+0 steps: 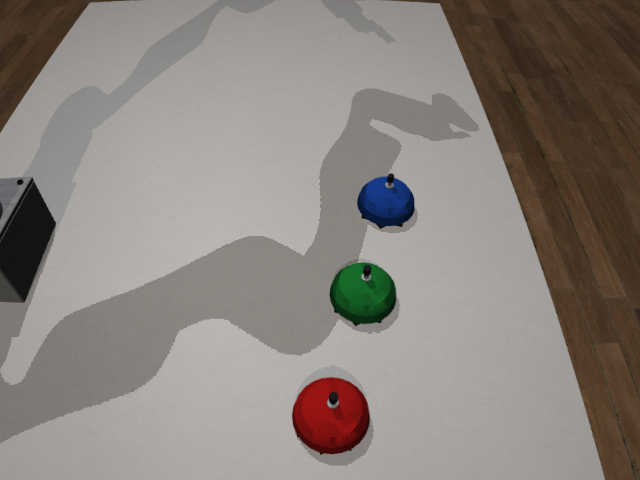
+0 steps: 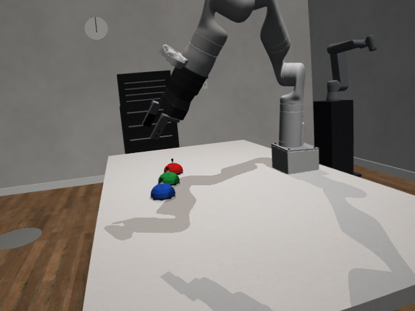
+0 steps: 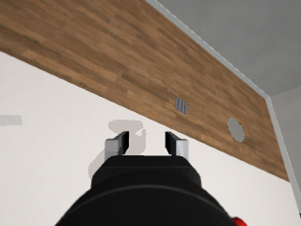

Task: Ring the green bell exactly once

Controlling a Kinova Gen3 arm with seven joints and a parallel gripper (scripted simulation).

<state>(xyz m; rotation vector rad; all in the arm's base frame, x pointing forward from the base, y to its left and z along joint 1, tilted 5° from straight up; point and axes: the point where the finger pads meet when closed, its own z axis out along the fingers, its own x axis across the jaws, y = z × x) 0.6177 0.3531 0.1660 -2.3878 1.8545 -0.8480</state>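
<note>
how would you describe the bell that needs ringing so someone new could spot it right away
On the white table, three dome-shaped bells stand in a line near one long edge, away from the arm's grey base block. The one to ring is the green bell, the middle of the three, with the blue bell on one side and the red bell on the other; only its colour differs.

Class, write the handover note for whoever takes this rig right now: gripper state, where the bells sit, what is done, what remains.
Gripper: open, holding nothing, high above the table, tilted down and touching no bell.
Bells: three in a row near one table edge, with the green bell in the middle, the blue bell and the red bell on either side. All buttons stand up.
Done: nothing visible yet.
Left: descend over the green button, press fully once, release, lift away. Avoid both neighbours.
</note>
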